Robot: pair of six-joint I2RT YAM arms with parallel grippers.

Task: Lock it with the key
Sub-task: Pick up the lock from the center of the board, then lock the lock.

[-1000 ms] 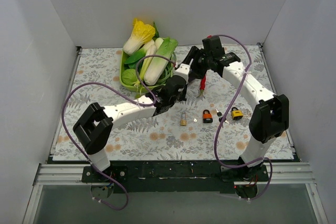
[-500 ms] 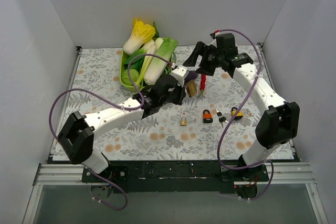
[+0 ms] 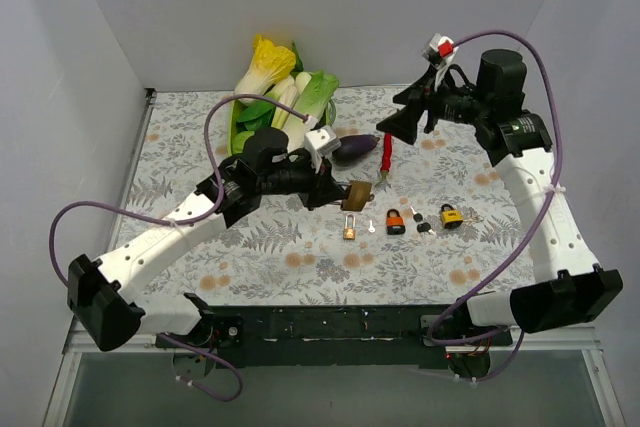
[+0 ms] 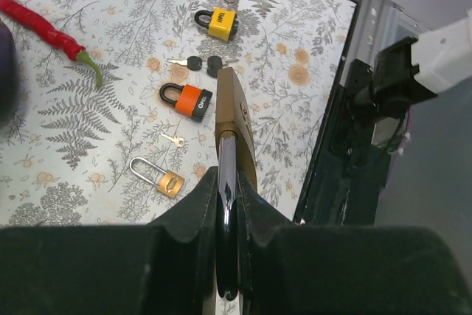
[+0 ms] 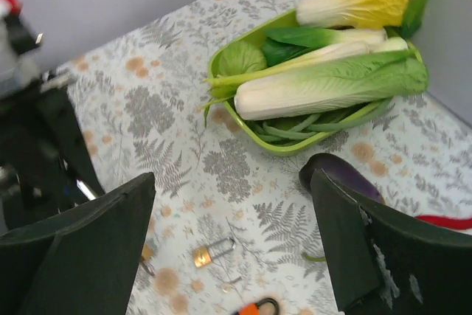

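Note:
My left gripper [image 3: 336, 190] is shut on the steel shackle of a large brass padlock [image 3: 357, 194], held well above the mat. In the left wrist view the shackle runs between my fingers [image 4: 203, 204] and the brass body [image 4: 234, 119] points away from my left gripper [image 4: 227, 197]. A key shows in it. A small silver key [image 3: 371, 228] lies on the mat beside a small brass padlock [image 3: 349, 228]. Black-headed keys [image 3: 420, 219] lie between the orange padlock [image 3: 396, 220] and the yellow padlock [image 3: 451, 215]. My right gripper [image 3: 400, 125] hangs wide open and empty [image 5: 232, 204], high above the mat.
A green basket [image 3: 237, 150] of cabbages stands at the back left. A purple eggplant [image 3: 350, 149] and a red chili [image 3: 385, 157] lie behind the locks. White walls close in three sides.
The right gripper opened wide and pulled up and away to the right. The left arm closed on the brass padlock and carried it forward, toward the other locks.

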